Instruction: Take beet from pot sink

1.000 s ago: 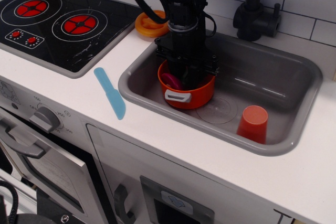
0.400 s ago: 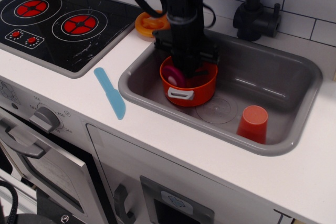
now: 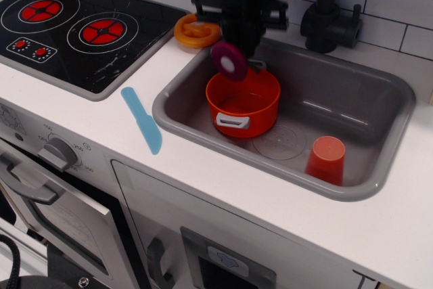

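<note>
Though the pot [image 3: 243, 103] sits directly below in the sink [image 3: 352, 106], the gripper [image 3: 241, 51] hangs clamped on the beet [image 3: 229, 61] (pale face forward); clearance looks sufficient sideways.

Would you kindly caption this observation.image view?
Hand lifts the beet above the orange pot in the sink.

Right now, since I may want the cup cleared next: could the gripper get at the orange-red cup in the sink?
Probably yes, once freed. The cup stands alone in the sink, open from above, apart from the pot. But the gripper is shut on the beet, which it must release first.
</note>
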You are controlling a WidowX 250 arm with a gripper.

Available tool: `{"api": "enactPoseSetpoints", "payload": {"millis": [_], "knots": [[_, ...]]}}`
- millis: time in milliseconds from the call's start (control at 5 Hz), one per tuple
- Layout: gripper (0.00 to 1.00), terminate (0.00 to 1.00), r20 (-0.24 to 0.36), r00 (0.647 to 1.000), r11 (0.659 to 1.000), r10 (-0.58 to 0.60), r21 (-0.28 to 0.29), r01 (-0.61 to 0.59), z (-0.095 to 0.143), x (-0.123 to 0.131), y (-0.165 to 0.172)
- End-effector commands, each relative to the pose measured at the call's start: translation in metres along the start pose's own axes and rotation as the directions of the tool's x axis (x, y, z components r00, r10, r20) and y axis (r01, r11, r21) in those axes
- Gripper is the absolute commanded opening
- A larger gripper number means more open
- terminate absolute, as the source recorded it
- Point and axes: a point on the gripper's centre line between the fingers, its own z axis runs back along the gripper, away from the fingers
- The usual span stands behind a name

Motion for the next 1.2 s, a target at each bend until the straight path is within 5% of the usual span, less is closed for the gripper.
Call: {"api": "enactPoseSetpoints", "payload": {"millis": [0,600,1000], "knots": [[0.00,0.00,0.079,0.996,0.997,0.031,-0.070,-0.026,0.056,0.006,-0.019],[0.00,0.00,0.076,0.997,0.996,0.027,-0.084,-0.021,0.012,-0.018,-0.079],[0.00,0.00,0.090,0.995,0.998,0.040,-0.042,-0.036,-0.023,-0.014,-0.098]]}}
